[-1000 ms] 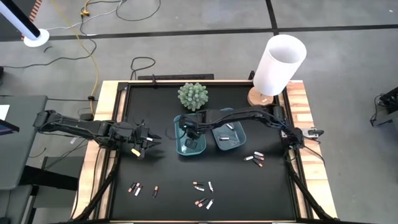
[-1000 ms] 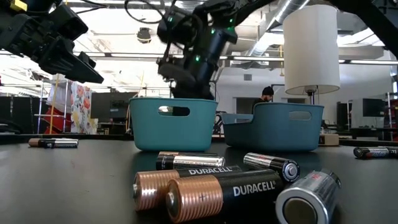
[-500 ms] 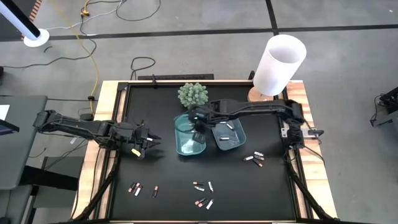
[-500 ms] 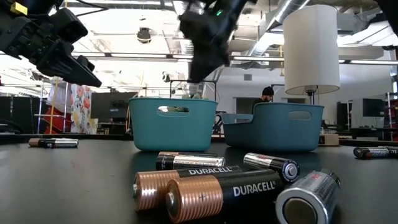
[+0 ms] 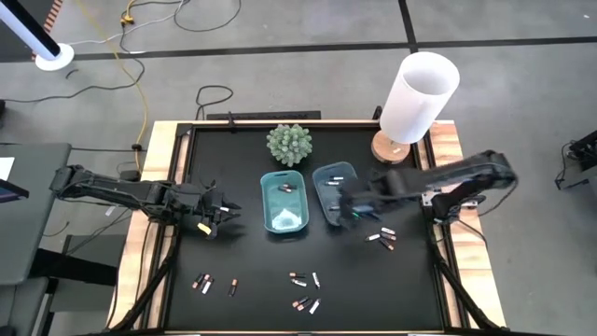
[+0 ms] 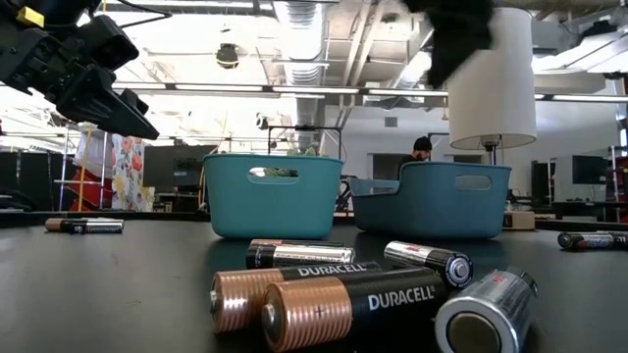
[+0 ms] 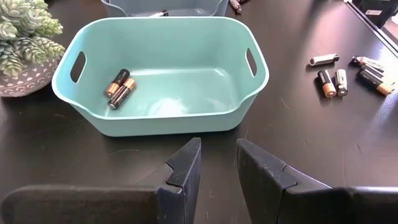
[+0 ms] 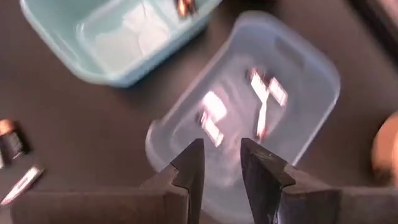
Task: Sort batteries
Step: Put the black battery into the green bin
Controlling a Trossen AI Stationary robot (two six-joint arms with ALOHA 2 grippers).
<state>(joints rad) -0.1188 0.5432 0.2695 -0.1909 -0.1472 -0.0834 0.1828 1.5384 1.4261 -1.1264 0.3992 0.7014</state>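
The right gripper, fingers slightly apart and empty, hangs directly above the right tray holding silvery batteries, apparently positioned between pickups. The left gripper, likewise parted and empty, waits facing the left tray, copper-ended batteries inside it.
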